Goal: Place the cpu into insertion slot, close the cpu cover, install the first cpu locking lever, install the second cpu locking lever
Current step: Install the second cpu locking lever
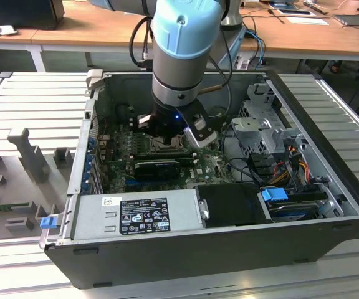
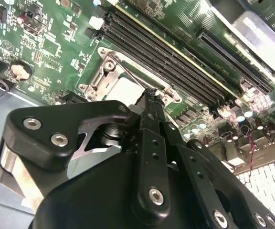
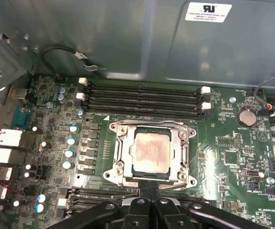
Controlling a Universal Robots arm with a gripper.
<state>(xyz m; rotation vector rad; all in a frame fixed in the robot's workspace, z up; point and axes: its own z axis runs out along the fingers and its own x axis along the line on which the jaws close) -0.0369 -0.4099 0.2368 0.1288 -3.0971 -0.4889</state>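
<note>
Low over the motherboard [image 3: 51, 143], the gripper [image 3: 149, 187] hangs with its fingers drawn together, nothing between them, tips just at the near edge of the insertion slot [image 3: 187, 164]. Just beyond the tips, the cpu [image 3: 152, 151] already sits seated, and the cpu cover [image 3: 123, 148] appears closed around it. Whether the locking levers are latched cannot be told.
</note>
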